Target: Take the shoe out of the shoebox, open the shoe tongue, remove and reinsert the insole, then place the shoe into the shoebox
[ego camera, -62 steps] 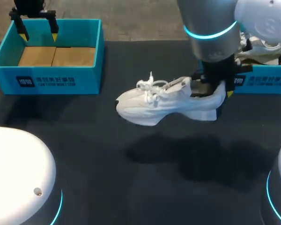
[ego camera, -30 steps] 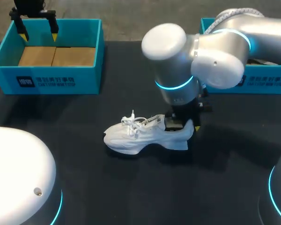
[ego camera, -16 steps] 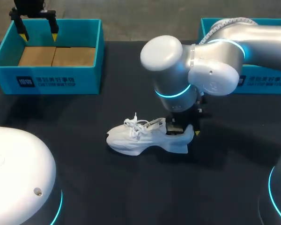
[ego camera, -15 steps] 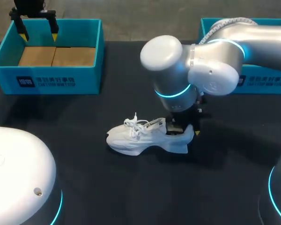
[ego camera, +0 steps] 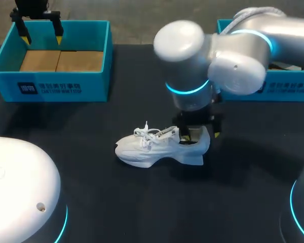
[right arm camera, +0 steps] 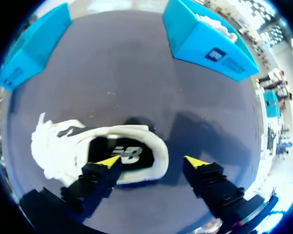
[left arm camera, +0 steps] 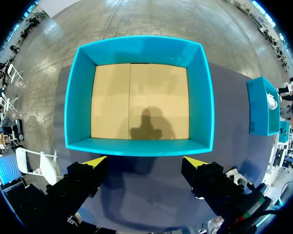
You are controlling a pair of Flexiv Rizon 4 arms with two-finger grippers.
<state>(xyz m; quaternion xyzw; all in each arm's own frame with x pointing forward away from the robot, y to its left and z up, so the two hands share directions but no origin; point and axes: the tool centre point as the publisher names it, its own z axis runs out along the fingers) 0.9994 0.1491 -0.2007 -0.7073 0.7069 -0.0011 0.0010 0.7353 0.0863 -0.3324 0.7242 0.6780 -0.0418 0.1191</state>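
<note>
On the dark desk [ego camera: 91,197], the white shoe [ego camera: 147,149] is sitting on its sole, mid-desk. The right claw [right arm camera: 154,162] is hanging open over its heel. The left claw [left arm camera: 145,161] is hovering open above the blue shoebox [left arm camera: 136,146].

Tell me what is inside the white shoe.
A dark insole with white print lies in the shoe opening. Further toward the toe, the laces cover the inside.
</note>
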